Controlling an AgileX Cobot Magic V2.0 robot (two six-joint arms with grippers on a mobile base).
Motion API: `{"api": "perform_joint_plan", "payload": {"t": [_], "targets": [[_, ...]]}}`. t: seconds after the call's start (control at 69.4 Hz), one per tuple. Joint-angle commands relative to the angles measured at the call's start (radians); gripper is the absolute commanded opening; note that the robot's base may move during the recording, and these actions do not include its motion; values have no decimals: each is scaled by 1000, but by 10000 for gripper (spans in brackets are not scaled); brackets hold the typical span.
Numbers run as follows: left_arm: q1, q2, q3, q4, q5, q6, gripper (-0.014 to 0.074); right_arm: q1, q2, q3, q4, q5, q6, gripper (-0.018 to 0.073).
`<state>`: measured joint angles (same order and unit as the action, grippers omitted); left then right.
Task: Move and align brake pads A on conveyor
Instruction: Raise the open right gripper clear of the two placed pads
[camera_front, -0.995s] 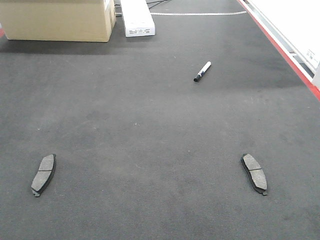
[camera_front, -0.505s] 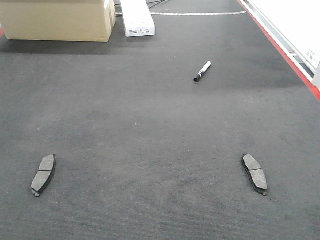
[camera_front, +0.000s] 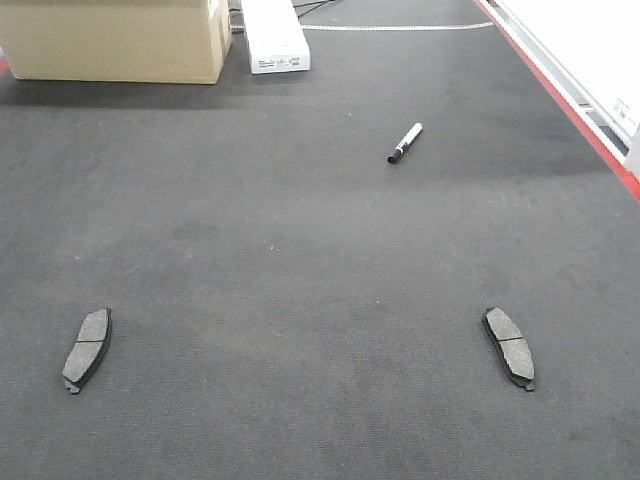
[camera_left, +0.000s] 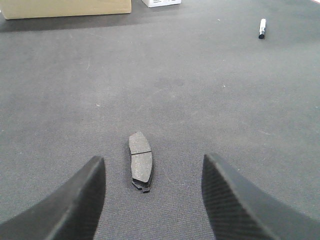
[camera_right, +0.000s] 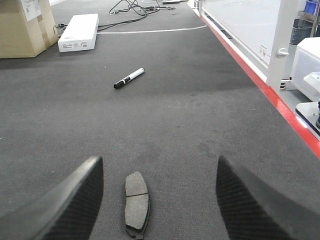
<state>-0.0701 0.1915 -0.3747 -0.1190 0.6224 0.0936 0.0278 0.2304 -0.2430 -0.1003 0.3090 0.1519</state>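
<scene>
Charcoal belt (camera_front: 300, 230): matte and felt-like, it fills the front view. A red stripe (camera_front: 560, 90) runs along its right edge.
Cardboard box (camera_front: 110, 40): stands at the far left corner, well apart from the work and seemingly parked out of the way.
White box (camera_front: 275, 40): a flat carton at the far edge, just beside the cardboard box.
Left gripper (camera_left: 154, 167): jaws spread wide, holding nothing. It hangs high near the near left corner with the left pad (camera_left: 140, 161) in view between its fingers, probably so they can close across the pad's narrow width.
Right gripper (camera_right: 159, 167): also wide open and empty, high above the belt with the right pad (camera_right: 136, 202) in view between its fingers near the near right corner, apparently for the same reason.
Left pad, front view (camera_front: 88, 348): flat on the belt with the grooved face up and the far end leaning inward. The near end shows layered edges in the wrist view, so it may be a stack; I cannot tell.
Right pad, front view (camera_front: 509, 347): flat, mirroring the other, with its far end also leaning inward. The two lie well apart.
Pen (camera_front: 405, 143): black and white, in the far half toward the right edge, clear of both pads.
Stage: by my reading, both arms are poised for pickup. The pads have not yet been brought together or squared up.
</scene>
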Motion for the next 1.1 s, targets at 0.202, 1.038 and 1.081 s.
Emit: {"api": "perform_joint_plan", "payload": {"t": [0.202,1.038,1.081], "targets": [[-4,13,-24,-15,-78,-4,396,-2,7,-28,-6,-76,-7,473],[-2,13,-24,-15,-78,-4,396,-2,7,-28,-6,-74,-7,473],[-2,13,-24,-15,-78,-4,396,-2,7,-28,-6,-74,-7,473]]}}
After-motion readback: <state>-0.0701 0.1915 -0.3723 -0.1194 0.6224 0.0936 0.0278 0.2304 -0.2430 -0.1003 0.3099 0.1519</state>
